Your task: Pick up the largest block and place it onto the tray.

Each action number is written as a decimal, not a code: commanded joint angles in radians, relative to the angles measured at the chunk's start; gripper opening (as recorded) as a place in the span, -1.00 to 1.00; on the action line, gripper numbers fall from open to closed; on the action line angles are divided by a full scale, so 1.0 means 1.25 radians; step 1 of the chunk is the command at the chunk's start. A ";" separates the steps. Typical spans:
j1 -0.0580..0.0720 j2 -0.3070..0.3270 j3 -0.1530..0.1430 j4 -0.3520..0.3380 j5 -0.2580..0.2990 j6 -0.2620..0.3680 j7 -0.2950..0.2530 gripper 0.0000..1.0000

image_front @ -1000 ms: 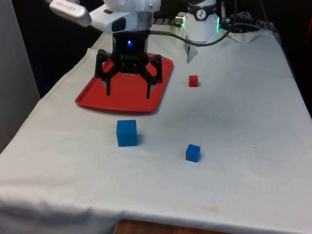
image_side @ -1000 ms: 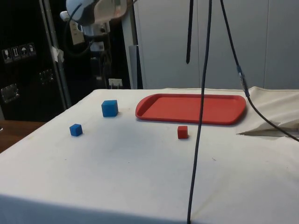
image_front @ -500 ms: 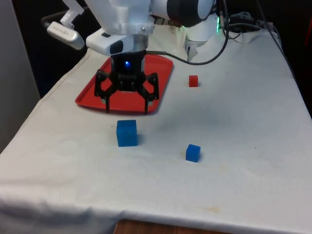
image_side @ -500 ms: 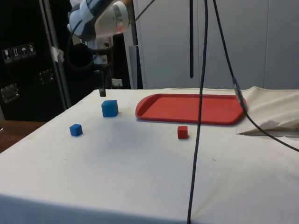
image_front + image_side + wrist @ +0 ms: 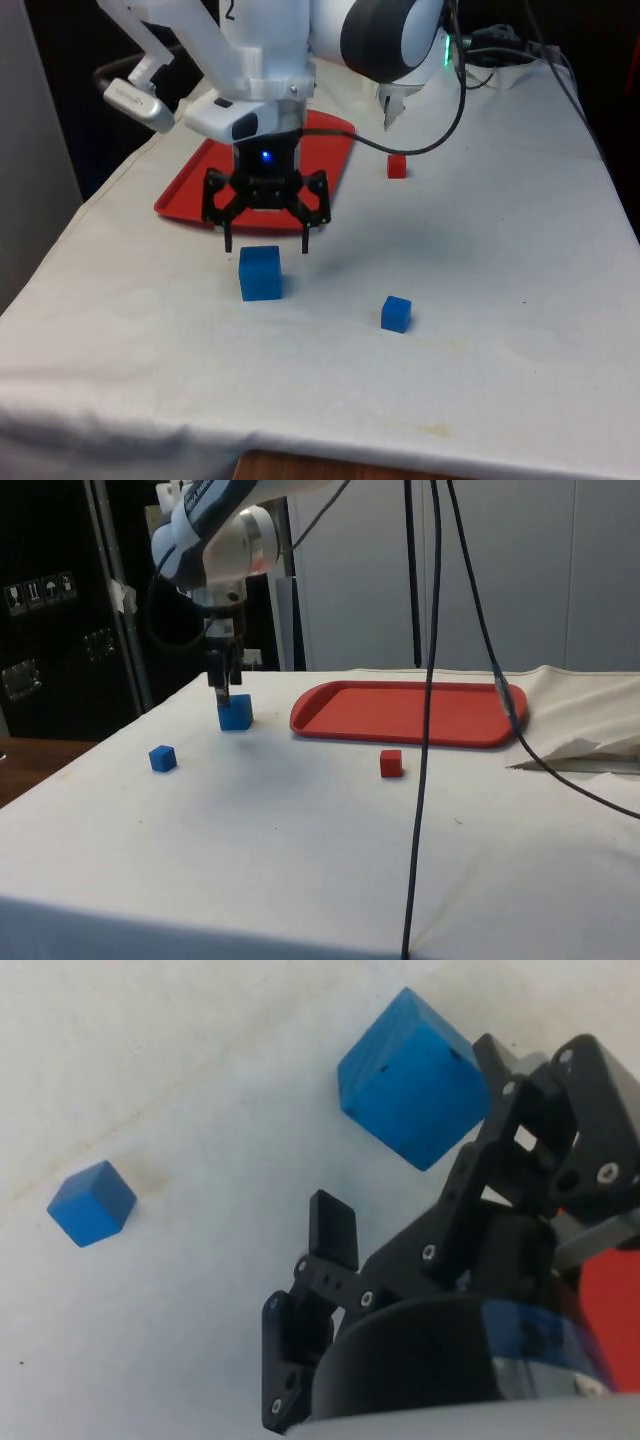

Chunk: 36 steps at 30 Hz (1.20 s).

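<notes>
Gripper point(image 5: 265, 240) has its fingers spread wide, holding nothing, hanging just above and slightly to the far side of the big blue block point(image 5: 260, 272). Fingertips sit about level with the block's top, not yet straddling it. In the side view the gripper point(image 5: 222, 688) is right over the block point(image 5: 235, 712).

Block sits on the white cloth, near side of the red tray point(image 5: 190, 195), close to its near edge. Small blue block point(image 5: 396, 313) is to the front view's right and nearer the camera; small red block point(image 5: 397, 166) is far right, beside the tray.

Progress: approach only. No grasp, no lift, tray has nothing on it. Left to do: come down around the block, close, lift, carry to tray, release.

Versus 1 s ago: gripper was higher above the block; now lower, straight down. All 3 blocks and the tray unmoved.
</notes>
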 commanded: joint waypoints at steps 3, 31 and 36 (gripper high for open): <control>-0.010 0.017 0.006 0.012 0.023 0.004 -0.020 1.00; -0.026 0.087 -0.011 0.043 0.138 0.002 -0.102 -0.98; -0.026 0.087 -0.011 0.042 0.138 0.003 -0.103 -1.00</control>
